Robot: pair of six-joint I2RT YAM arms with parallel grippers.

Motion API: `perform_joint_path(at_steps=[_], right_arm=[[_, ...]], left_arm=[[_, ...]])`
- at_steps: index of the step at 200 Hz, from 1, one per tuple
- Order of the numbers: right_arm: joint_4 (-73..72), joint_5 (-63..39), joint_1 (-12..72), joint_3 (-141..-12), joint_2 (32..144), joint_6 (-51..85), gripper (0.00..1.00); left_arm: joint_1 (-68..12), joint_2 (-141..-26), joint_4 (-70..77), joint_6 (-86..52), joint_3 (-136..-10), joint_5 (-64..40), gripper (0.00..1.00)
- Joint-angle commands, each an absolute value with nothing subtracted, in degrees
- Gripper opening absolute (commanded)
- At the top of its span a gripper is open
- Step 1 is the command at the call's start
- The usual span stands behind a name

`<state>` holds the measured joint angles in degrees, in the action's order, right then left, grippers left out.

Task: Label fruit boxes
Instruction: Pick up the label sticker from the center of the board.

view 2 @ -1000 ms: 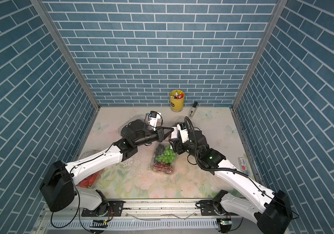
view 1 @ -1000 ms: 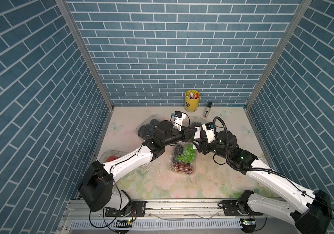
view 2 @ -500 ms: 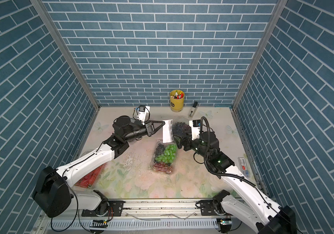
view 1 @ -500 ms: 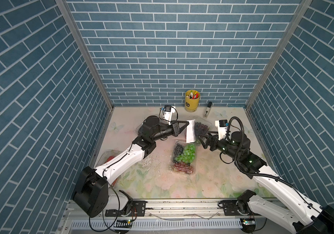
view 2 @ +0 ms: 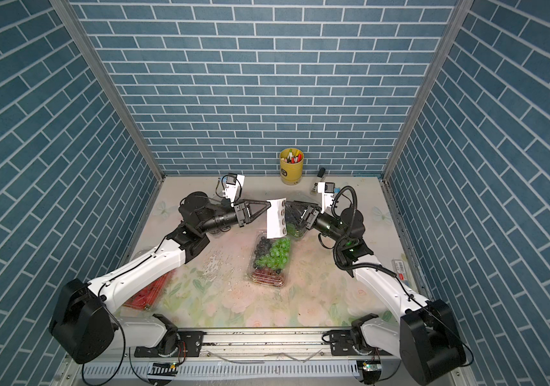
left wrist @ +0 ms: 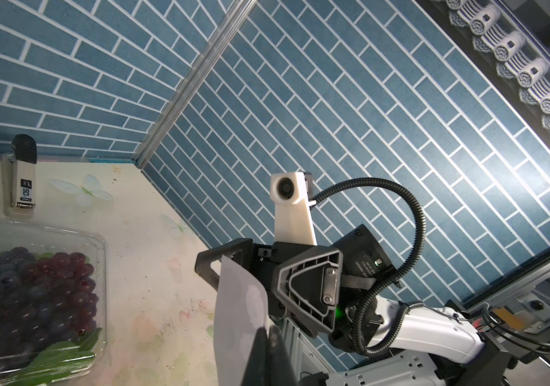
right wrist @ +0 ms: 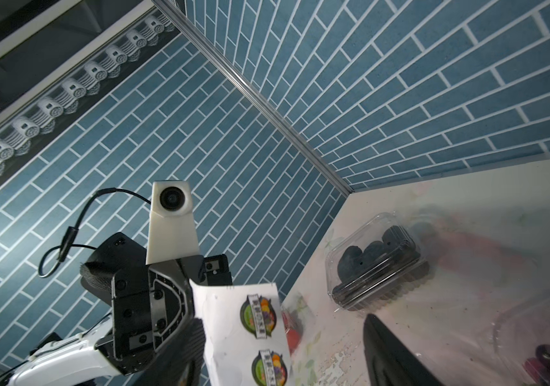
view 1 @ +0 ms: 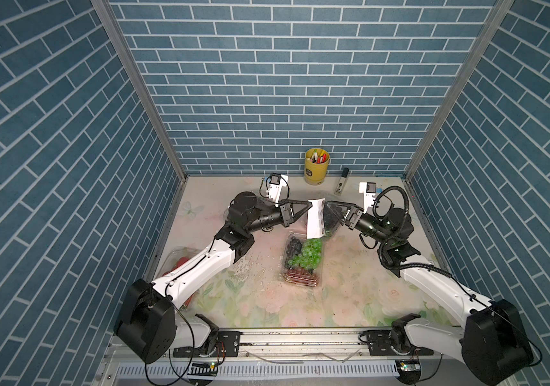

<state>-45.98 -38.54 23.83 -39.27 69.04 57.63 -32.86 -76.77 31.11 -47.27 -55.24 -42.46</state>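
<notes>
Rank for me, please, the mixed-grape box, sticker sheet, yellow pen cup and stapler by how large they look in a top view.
1. mixed-grape box, clearly largest.
2. sticker sheet and yellow pen cup: about alike; the sheet hangs raised, nearer the camera, so I leave them unranked.
3. stapler, smallest.

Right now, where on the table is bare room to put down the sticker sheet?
Bare: the front strip between the mixed grape box and the rail; also the patch between that box and the right arm. Crowded: the back middle, around the purple grape box.
</notes>
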Motion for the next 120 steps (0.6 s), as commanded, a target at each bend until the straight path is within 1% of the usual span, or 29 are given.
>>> perform_joint_path(at_steps=[1,37,70,97,112,120], right_arm=[[-60.46,-43.53,23.25,-41.55,72.19,67.48,0.72],[-71.17,-45.93,23.05,-42.84,77.59,74.88,0.70],[-76.48,-47.15,23.03,-43.29,80.02,78.64,0.61],[-76.04,-47.39,23.03,-42.50,79.42,78.68,0.55],[-75.94,-47.54,23.04,-42.28,79.03,78.67,0.48],[-75.72,-47.70,23.04,-42.42,78.84,78.71,0.48]], left_arm=[[-32.61,-77.12,34.44,-48.28,-54.58,-43.57,0.00],[-32.52,-77.43,34.89,-48.82,-54.93,-44.01,0.00],[-31.63,-77.78,35.15,-49.35,-54.86,-43.68,0.00],[-30.39,-77.74,35.97,-50.44,-54.08,-43.36,0.00],[-29.98,-77.87,36.28,-50.86,-53.80,-43.31,0.00],[-29.88,-78.06,36.77,-51.08,-53.70,-43.33,0.00]])
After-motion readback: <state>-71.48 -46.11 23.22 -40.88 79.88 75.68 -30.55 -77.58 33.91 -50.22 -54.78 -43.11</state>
